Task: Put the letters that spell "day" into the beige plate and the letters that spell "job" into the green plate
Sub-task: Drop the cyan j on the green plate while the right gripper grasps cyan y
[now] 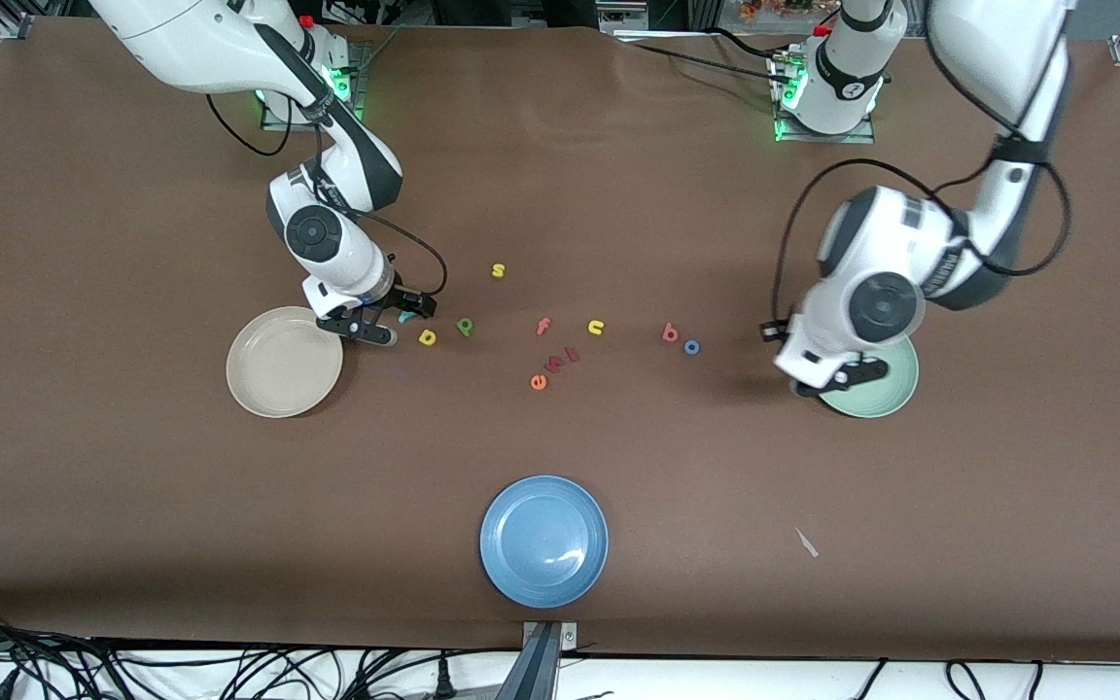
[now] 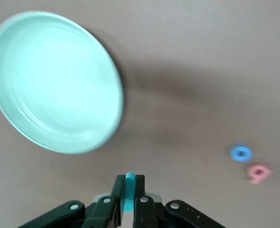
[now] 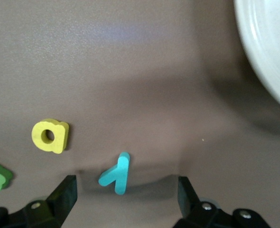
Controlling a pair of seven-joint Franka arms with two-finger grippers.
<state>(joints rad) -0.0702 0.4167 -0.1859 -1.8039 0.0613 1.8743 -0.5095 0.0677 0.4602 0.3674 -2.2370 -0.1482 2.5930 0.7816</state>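
Letters [image 1: 560, 335] legible — s, f, u, b, o, e

Left tool [image 2: 129, 190] pinching teal letter [image 2: 129, 178], green plate [image 2: 54, 80] beside

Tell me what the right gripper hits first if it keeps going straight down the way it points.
Most likely the teal "y": it lies flat on the table between the open fingers of the right gripper, beside the beige plate. Depth is unclear, so the fingertips may touch the tabletop at about the same moment.

Two glossy white arms with dark grey joints, black cables and black hands.
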